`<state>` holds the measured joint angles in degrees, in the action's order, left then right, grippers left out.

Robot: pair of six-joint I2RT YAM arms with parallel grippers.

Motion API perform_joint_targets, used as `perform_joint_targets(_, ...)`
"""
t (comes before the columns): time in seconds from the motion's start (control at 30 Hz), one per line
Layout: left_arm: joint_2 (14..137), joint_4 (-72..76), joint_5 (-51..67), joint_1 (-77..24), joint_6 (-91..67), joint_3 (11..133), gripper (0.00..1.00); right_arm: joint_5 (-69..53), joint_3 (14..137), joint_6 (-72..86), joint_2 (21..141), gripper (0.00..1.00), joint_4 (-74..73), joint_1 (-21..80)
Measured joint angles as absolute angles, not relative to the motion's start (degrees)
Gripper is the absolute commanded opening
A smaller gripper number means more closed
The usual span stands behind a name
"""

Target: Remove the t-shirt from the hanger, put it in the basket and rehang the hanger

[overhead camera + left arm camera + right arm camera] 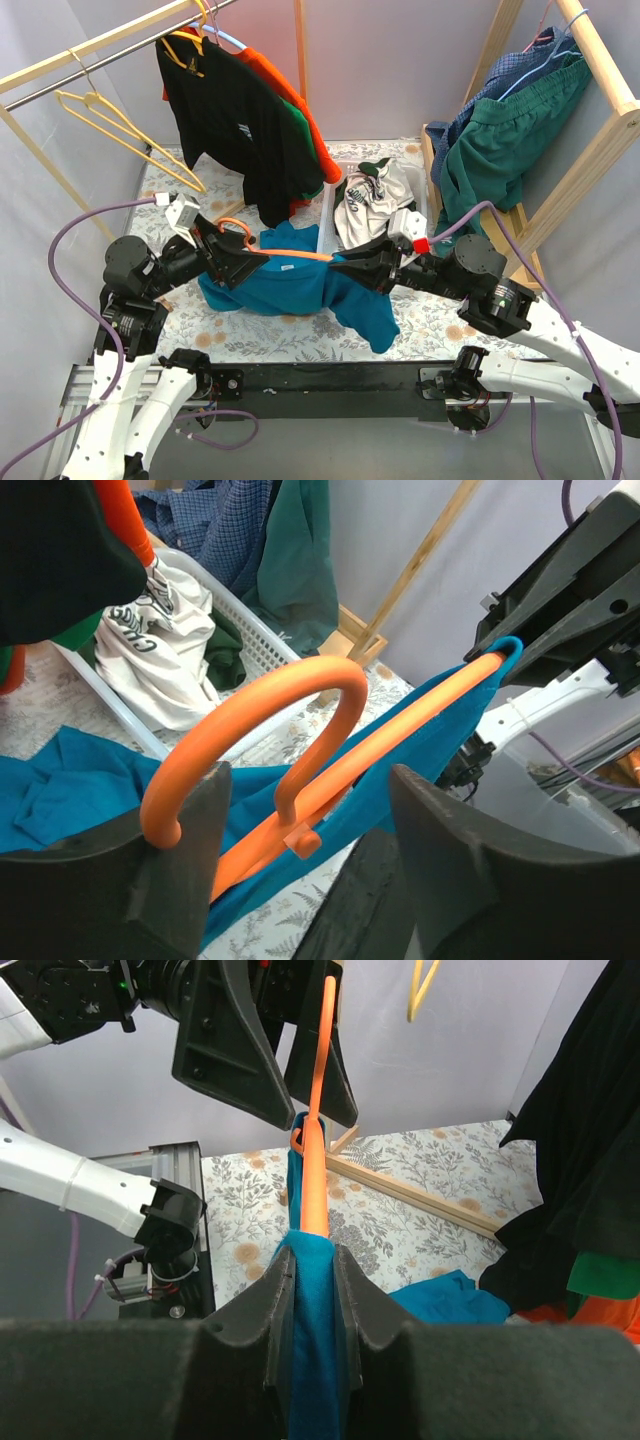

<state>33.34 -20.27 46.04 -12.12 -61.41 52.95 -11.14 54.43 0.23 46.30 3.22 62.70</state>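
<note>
My left tool [308, 780] stands spread astride the neck of the orange hanger [300, 675]; its long axis runs straight to my right tool [312, 1260], pinching the teal t-shirt [290, 285].

The left claw [310, 820] stands with its two dark fingers [470, 880] apart and the orange hanger [300, 685] between them. The hook curves up over the gap. Its tip overlaps the finger at left, and contact cannot be told. The neck runs down between the fingers, clear of the one at right. The hanger's arm slants up to the right, draped in the teal shirt [420, 740], and its far end sits pinched in the right claw [512, 650]. More teal cloth lies rumpled at left on the floral surface [275, 920]. Behind, a white basket [255, 630] holds a white printed garment [160, 650], and black cloth [50, 550] hangs top left
</note>
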Motion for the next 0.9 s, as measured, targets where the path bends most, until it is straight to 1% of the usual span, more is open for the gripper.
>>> perform_joint_targets(0.03,33.26,-20.34,46.04,-12.12,-61.43,52.93,0.54,-11.16,54.43,0.27,46.22,0.01,3.22,62.70)
perform_joint_targets(0.07,33.26,-20.27,46.04,-12.12,-61.28,52.93,0.45,-11.20,54.43,0.30,46.13,0.01,3.22,62.70)
perform_joint_targets(0.1,33.28,-20.25,46.04,-12.12,-61.21,52.93,0.40,-11.35,54.43,0.30,46.06,0.01,3.22,62.70)
perform_joint_targets(0.13,33.39,-20.29,46.04,-12.12,-61.25,52.93,0.32,-11.55,54.43,0.30,46.02,0.01,3.25,62.70)
perform_joint_targets(0.17,33.54,-20.23,46.28,-12.12,-61.32,52.93,0.19,-11.68,54.39,0.25,45.95,0.01,3.20,62.70)
perform_joint_targets(0.27,33.80,-19.68,46.13,-12.03,-61.63,52.95,0.02,-11.66,53.78,0.21,45.41,0.01,2.83,62.33)
perform_joint_targets(0.3,33.93,-19.57,46.00,-11.97,-61.56,52.97,0.00,-11.66,53.65,0.27,45.32,0.01,2.83,62.33)
perform_joint_targets(0.63,34.37,-19.25,46.09,-11.97,-60.42,52.97,0.00,-10.35,53.41,0.47,45.12,0.01,2.55,62.28)
perform_joint_targets(0.67,34.41,-19.25,46.13,-11.97,-60.31,52.97,0.00,-10.15,53.36,0.47,45.08,0.16,2.39,62.28)
perform_joint_targets(0.73,34.41,-19.29,46.22,-11.97,-59.94,52.97,0.00,-9.41,53.34,0.47,44.99,0.41,1.78,62.30)
perform_joint_targets(0.77,34.37,-19.29,46.22,-11.97,-59.77,52.99,0.00,-8.82,53.25,0.38,44.93,0.59,1.48,62.35)
perform_joint_targets(0.8,34.33,-19.40,46.50,-11.99,-59.70,53.01,0.00,-8.10,53.04,0.60,44.80,0.64,1.39,62.39)
perform_joint_targets(0.9,34.13,-20.53,46.63,-12.23,-58.54,53.56,0.00,-4.32,52.38,-0.25,44.21,0.71,-0.10,62.39)
